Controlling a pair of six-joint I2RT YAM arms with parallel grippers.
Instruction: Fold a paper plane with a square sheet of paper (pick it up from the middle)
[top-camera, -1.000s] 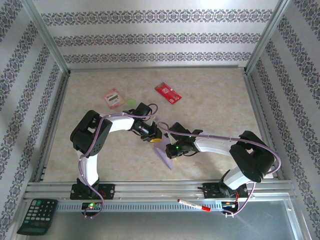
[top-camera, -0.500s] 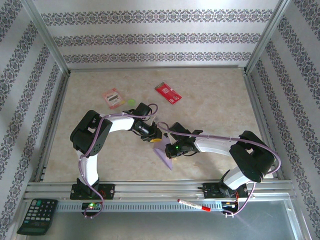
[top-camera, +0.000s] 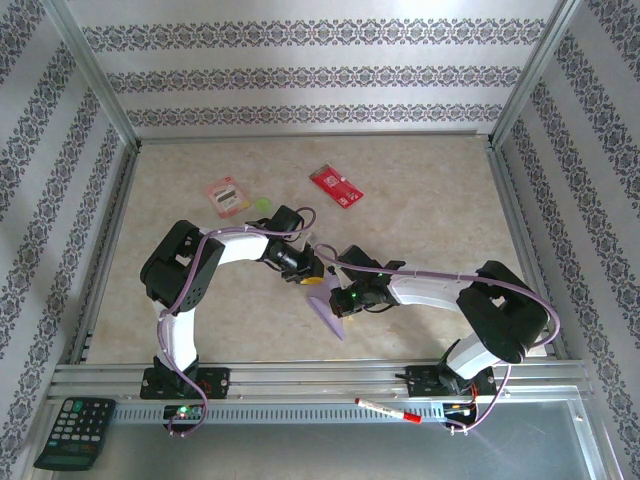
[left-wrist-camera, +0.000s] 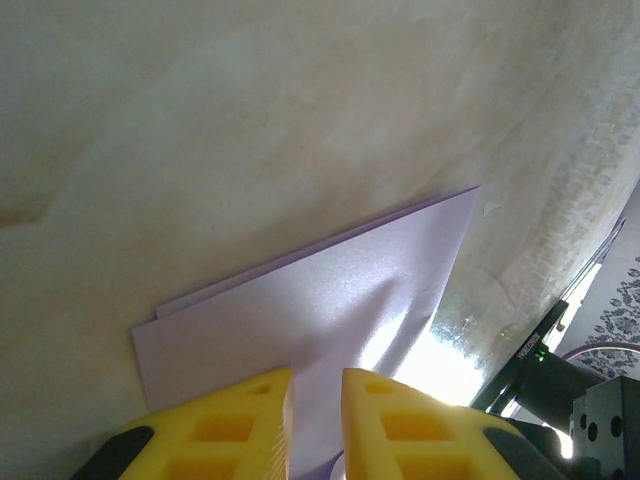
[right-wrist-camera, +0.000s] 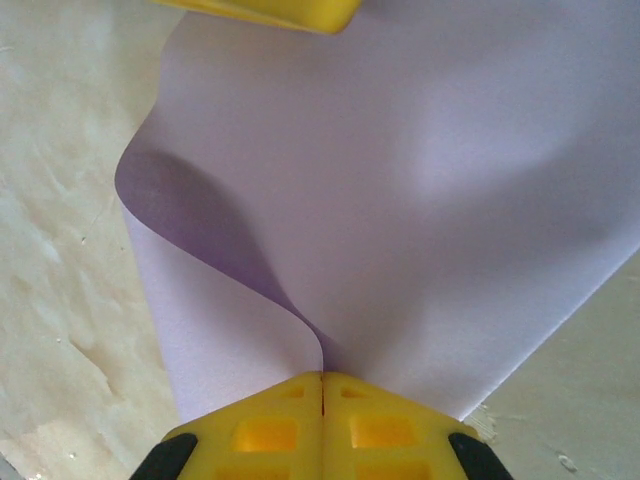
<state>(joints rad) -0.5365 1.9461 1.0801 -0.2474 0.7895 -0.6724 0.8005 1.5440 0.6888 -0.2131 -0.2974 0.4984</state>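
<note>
Both grippers on folded sheet (right-wrist-camera: 430, 170): right gripper (right-wrist-camera: 322, 385) clamped tight on raised layer; left gripper (left-wrist-camera: 317, 380) narrowly parted, tips touching it.

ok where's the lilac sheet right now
In the top view the square sheet of paper sits front-centre on the table, pinched by the right gripper, with the left gripper at its far edge.

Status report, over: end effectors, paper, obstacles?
Right end effector shut on lilac paper, flap curled. Left end effector slightly open over it. Red card well away.
</note>
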